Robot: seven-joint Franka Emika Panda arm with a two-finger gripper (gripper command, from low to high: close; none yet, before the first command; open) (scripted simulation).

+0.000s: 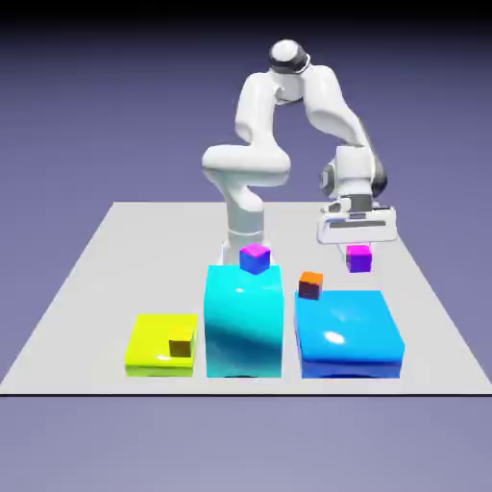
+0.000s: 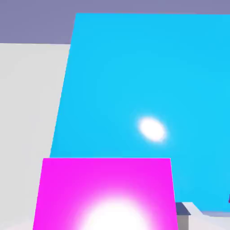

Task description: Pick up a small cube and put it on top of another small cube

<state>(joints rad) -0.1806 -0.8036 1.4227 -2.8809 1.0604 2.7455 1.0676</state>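
Magenta shows between the fingers of the gripper (image 1: 357,248): they are clenched on the small magenta cube (image 1: 358,258), which hangs in the air, clear of the table (image 1: 96,288), near the table's edge on the exterior view's right. In the hand view that cube (image 2: 105,193) fills the lower middle, with one grey fingertip (image 2: 182,211) just showing at its side and the flat blue block (image 2: 143,90) spread behind it.

The small orange cube (image 1: 310,283) sits on the far corner of the blue block (image 1: 348,336), on the exterior view's left side of that block, apart from the held cube. A second magenta cube (image 1: 255,258) rests on the far edge of the tall cyan block (image 1: 243,322). A brownish-yellow cube (image 1: 181,343) sits on the low yellow block (image 1: 159,346), close to the table's near edge.
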